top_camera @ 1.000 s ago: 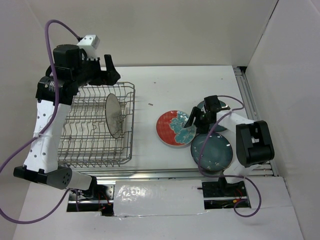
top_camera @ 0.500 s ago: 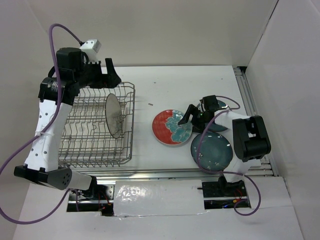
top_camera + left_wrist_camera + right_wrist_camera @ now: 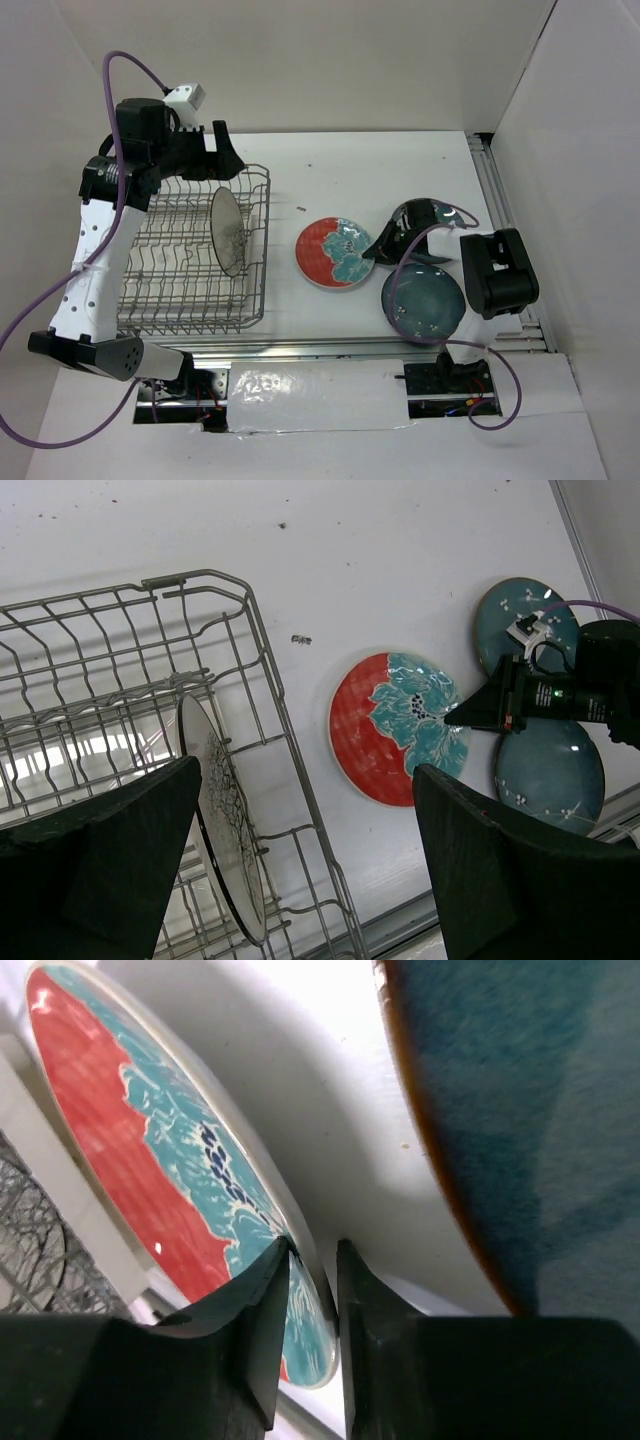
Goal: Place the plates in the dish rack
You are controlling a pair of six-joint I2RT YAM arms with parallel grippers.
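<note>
Since 1 second ago the red plate has been shifted leftward across the white table, and the right gripper has been narrowed onto it. The right arm is folded low with its wrist reached leftward. Its 2 black fingers are clamped on the plate's right rim, 1 on each face. The left arm is raised over the far edge of the dish rack, and the left gripper is spread wide, with nothing held. A cream plate is stood on edge between the grey wire tines. 2 glossy speckled teal plates are laid flat right of the red plate: a near one and a far one.
</note>
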